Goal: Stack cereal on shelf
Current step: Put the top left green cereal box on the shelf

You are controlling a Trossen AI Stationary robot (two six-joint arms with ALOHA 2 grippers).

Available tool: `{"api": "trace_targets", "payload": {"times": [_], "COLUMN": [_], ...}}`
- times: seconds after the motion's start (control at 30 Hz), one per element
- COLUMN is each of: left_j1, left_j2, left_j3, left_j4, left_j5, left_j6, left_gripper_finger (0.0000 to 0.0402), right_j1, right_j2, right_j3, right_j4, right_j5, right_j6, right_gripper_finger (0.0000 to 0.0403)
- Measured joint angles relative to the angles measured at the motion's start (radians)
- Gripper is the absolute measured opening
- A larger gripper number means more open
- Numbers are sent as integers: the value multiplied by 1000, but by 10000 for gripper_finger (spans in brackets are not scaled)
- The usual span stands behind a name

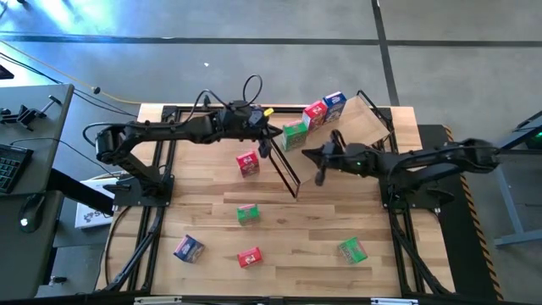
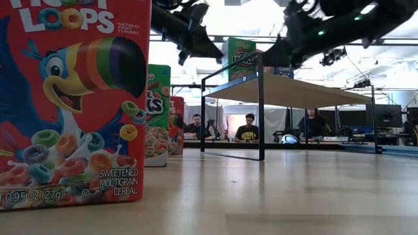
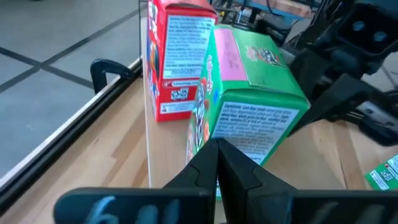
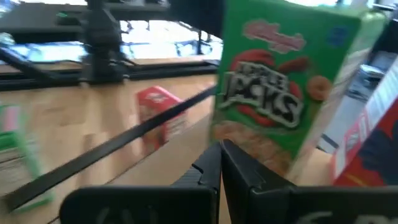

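Red Froot Loops cardboard box (image 2: 68, 104) fills left of low frame. Left gripper (image 1: 264, 135), right gripper (image 1: 315, 155): jaws clenched, empty, flanking green Apple Jacks box (image 1: 295, 135) on tilted wooden shelf (image 1: 366, 124), upper centre, likely nudging it into row.

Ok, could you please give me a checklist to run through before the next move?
1. Left end effector shut and empty: ok.
2. Left end effector clear of the green cardboard cereal box: cannot tell.
3. Right end effector shut and empty: ok.
4. Green box, red cardboard box and blue cardboard box in a row on the tilted light wooden shelf: ok.
5. All cereal shelved: not ok; a loose red box and others lie on the wooden tabletop.
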Motion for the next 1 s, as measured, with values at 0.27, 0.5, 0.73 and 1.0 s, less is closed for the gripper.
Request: {"api": "trace_targets", "payload": {"times": [0.27,0.5,0.73,1.0], "left_j1": [9,27,33,33], "left_j2": [0,9,9,15], "left_j3": [0,0,1,1], "left_j4": [-8,-12,-17,-4], "left_j5": [21,52,62,64], "left_j6": [42,58,63,70], "left_gripper_finger": [0,0,0,0], "right_j1": [-71,-93,-102,-103], "right_j2": [118,165,166,165], "right_j3": [66,90,92,92], "right_j4": [-1,7,7,8], "right_j5": [4,5,40,40], "right_j6": [24,45,50,52], "right_gripper_finger": [0,0,0,0]}}
